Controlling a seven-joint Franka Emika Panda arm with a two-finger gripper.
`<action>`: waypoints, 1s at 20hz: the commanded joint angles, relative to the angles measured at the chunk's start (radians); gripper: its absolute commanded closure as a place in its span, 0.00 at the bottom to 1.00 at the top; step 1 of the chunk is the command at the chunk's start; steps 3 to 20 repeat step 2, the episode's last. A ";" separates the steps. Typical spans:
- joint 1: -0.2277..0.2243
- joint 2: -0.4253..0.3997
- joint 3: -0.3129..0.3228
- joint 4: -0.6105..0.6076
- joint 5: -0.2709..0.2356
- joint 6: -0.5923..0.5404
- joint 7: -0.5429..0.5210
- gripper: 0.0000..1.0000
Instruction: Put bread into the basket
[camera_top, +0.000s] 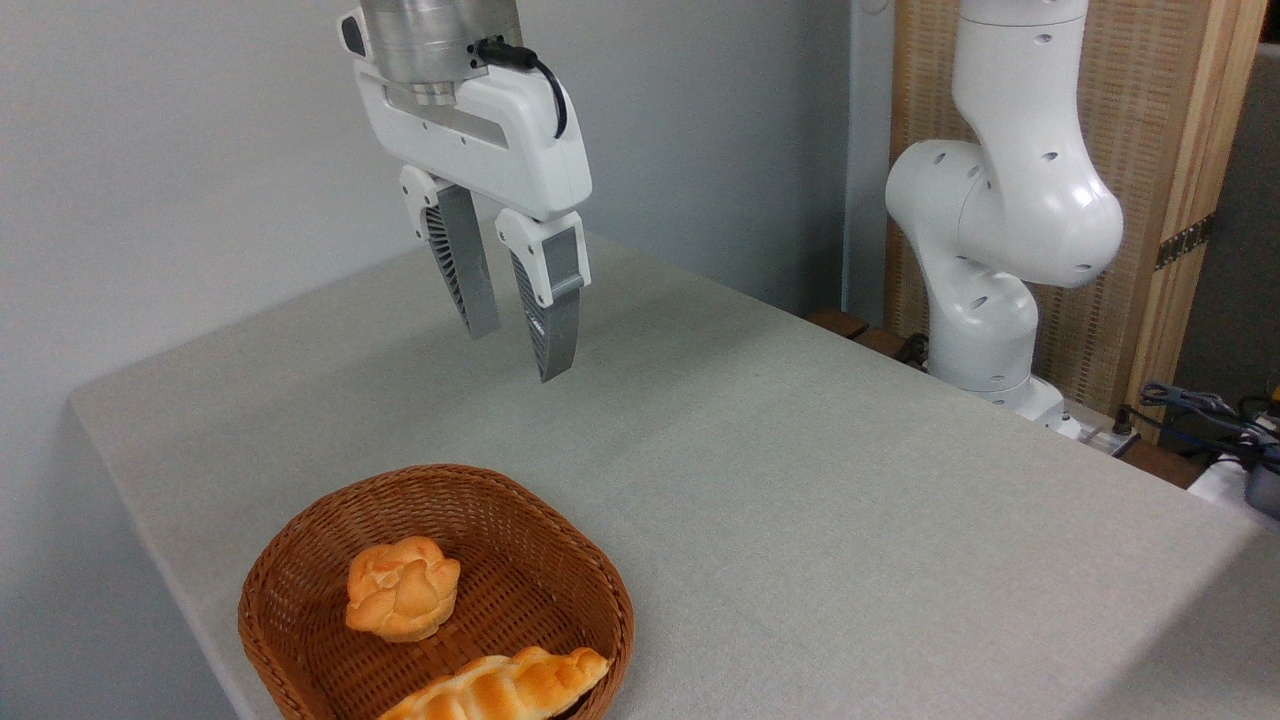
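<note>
Fixed camera, only view: the gripper (510, 340) hangs high above the grey worktop (800, 480), well apart from the basket (610, 610) at the near left edge; its fingers (555, 320) stand fully apart with nothing between them. The bread (500, 685) lies inside the basket at the near side, its pointed right end resting on or just over the braided rim; its left part runs out of the bottom of the picture, so I cannot tell how that end sits. A small round knotted bun (402, 588) sits on the basket floor behind it, near but apparently not touching. Judged from this, the loaf is already in place and the task looks done or close to it. Risks: the loaf is about as long as the basket is wide, so it may be bridging rim to floor instead of lying flat, and a nudge could tip it out over the rim. The basket itself sits close to the worktop's left edge, so any push from a descending arm could shove it off. Another descent could also catch the wicker. Appearance of the loaf: long, flat, braided, pale golden with browner patches on the plaits, glossy crust, tapering to a point.
</note>
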 joint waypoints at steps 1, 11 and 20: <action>0.002 -0.007 -0.002 0.001 0.014 -0.020 -0.011 0.00; 0.002 -0.006 -0.002 0.001 0.014 -0.020 -0.011 0.00; 0.002 -0.006 -0.002 0.001 0.014 -0.020 -0.011 0.00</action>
